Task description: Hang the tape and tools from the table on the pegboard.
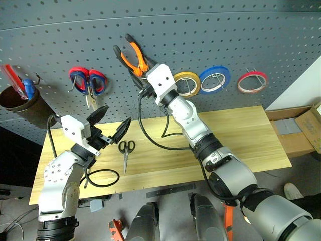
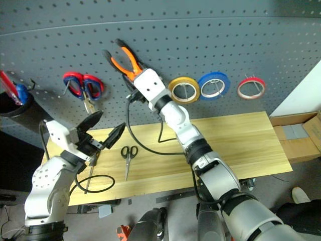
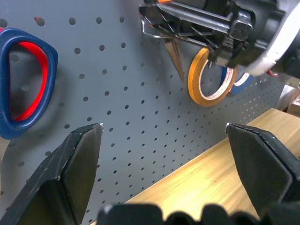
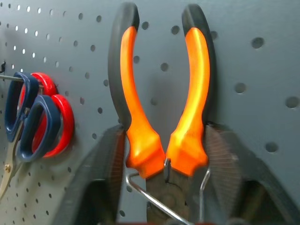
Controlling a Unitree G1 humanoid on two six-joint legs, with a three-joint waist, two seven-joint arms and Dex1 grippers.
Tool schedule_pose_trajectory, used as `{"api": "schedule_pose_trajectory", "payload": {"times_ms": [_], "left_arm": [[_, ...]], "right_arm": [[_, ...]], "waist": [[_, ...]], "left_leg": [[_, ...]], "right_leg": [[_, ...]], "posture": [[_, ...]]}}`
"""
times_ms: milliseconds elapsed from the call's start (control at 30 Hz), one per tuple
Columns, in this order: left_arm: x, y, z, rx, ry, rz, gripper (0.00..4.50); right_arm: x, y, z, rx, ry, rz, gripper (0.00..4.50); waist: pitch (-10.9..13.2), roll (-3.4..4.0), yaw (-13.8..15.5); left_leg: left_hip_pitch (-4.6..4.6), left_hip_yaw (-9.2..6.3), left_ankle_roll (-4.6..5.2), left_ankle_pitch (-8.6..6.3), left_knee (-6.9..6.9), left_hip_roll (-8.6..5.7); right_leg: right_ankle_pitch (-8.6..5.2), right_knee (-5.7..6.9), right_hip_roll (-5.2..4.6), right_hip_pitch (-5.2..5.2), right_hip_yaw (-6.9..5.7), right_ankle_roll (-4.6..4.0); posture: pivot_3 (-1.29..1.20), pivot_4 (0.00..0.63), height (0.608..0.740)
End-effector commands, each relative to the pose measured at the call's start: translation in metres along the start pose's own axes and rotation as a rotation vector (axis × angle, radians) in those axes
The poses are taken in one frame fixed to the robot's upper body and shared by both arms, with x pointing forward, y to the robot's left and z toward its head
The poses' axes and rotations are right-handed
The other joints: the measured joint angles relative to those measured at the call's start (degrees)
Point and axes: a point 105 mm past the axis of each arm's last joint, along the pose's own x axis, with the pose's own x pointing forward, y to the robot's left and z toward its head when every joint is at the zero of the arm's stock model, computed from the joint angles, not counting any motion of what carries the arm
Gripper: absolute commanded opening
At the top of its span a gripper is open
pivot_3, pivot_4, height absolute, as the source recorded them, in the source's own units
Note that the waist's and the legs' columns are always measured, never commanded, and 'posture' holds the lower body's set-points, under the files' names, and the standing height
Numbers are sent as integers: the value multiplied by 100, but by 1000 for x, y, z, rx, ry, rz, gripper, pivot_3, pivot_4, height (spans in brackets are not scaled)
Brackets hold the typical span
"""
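Spread wide above the worktop [image 1: 241,135], the left claw [image 1: 111,124] is seen empty in the eye view, near the black scissors [image 1: 126,153]. The pliers [image 1: 134,57] are seen against the pegboard [image 1: 200,35], the red tape ring [image 1: 252,82] hung. In the right wrist view, the right claw [image 4: 165,154] is seen flanking the pliers' joint; whether they are gripped cannot be told.

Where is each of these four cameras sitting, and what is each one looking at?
Left eye and right eye: on the head, looking down at the table and pegboard; both arms show.
Left wrist: on the left arm, facing the pegboard; open left gripper frames it.
Right wrist: on the right arm, at the pliers between right gripper fingers.
Shared: pliers, red-and-blue scissors.
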Motion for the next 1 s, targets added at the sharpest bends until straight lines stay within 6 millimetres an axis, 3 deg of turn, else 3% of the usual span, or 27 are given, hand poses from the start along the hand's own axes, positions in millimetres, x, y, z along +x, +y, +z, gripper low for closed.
{"api": "schedule_pose_trajectory", "payload": {"times_ms": [33,67,333,467,633,700,833,1000], "left_arm": [[1,-1,0,24,6,6,4500],[1,-1,-4,30,29,11,4500],[1,-6,-27,-31,142,28,4500],[-10,-23,-52,-123,283,-11,4500],[-20,-17,-89,-106,512,123,4500],[-28,-7,-111,-35,699,239,4500],[-29,-10,-133,-70,855,270,4500],[-27,-18,-152,-97,960,319,4500]], "right_arm": [[6,-7,25,-39,-84,-32,3599],[4,-12,29,-50,-92,-50,3890],[-30,-47,77,-24,-184,-175,3890],[-60,-55,92,100,-171,-141,3890],[-97,-24,69,362,97,122,3890],[-115,-10,58,433,214,213,3890],[-139,8,38,498,396,271,3890],[-151,21,23,531,527,288,3890]], "waist": [[0,0,-1],[0,0,0],[-1,-1,59],[-1,0,56],[-1,0,74],[-1,-1,115],[-1,-1,132],[0,-2,140]], "left_leg": [[0,0,0,0,0,0],[0,0,0,0,0,0],[-3,-4,0,0,2,-1],[-1,-1,0,0,1,0],[0,-4,2,-1,4,0],[1,-7,2,0,4,2],[3,0,3,0,8,0],[4,6,2,0,9,3]], "right_leg": [[0,0,0,0,0,0],[0,0,0,0,0,0],[1,1,0,1,-1,-1],[1,2,0,0,2,-1],[3,2,1,6,2,-4],[6,4,2,7,-1,-9],[10,7,8,10,-1,-11],[12,7,8,7,-1,-14]], "posture": [[50,254,740],[49,254,740],[37,257,740],[13,269,740],[-13,280,740],[-22,284,740],[-28,292,740],[-34,295,740]]}}
